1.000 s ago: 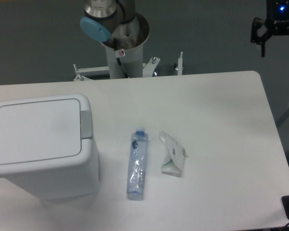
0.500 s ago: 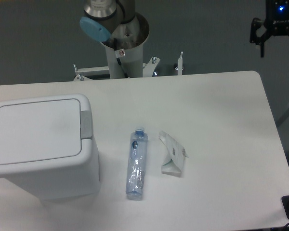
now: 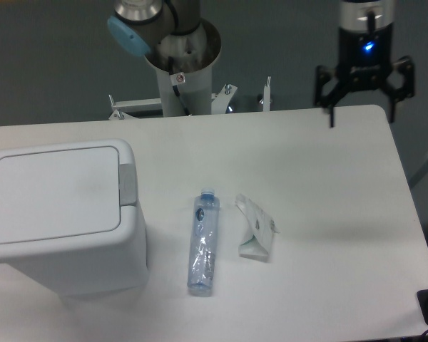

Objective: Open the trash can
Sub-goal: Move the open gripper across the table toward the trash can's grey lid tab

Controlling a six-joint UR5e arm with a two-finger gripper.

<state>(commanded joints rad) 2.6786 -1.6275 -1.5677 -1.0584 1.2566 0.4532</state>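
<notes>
Trash can [image 3: 60, 214] at the left edge of the table [image 3: 328, 185], lid shut. End effector [image 3: 362, 114] above the far right corner, fingers spread wide, holding nothing.

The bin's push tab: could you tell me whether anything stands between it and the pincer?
Nothing visible does. The pincer hangs open above the table's far right edge, and the bin sits at the left with its tab uncovered. The bottle and carton lie flat, nearer the camera.
</notes>
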